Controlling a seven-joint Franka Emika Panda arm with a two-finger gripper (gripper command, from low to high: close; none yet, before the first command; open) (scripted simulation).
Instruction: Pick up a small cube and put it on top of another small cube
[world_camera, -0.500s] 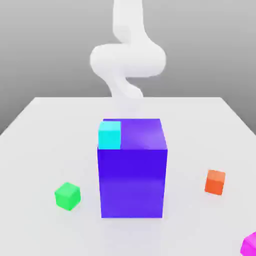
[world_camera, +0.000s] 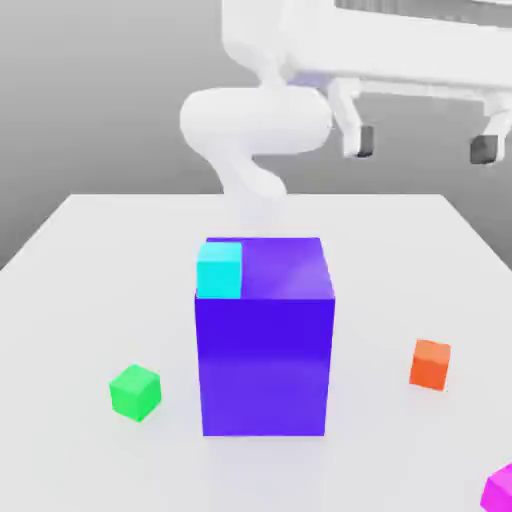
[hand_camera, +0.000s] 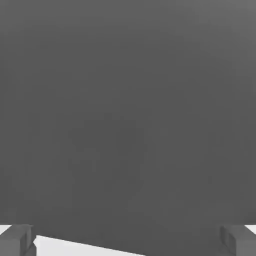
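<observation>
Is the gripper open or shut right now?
Open. The gripper hangs high above the table, its two fingertips wide apart with nothing between them.

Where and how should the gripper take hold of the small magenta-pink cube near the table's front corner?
Probably from straight above, the open gripper closing on two opposite flat side faces of the small magenta-pink cube. It sits low on the white table with clear space around it; the small orange cube stands apart. The frame edge cuts it off, so its exact turn is unclear.
</observation>
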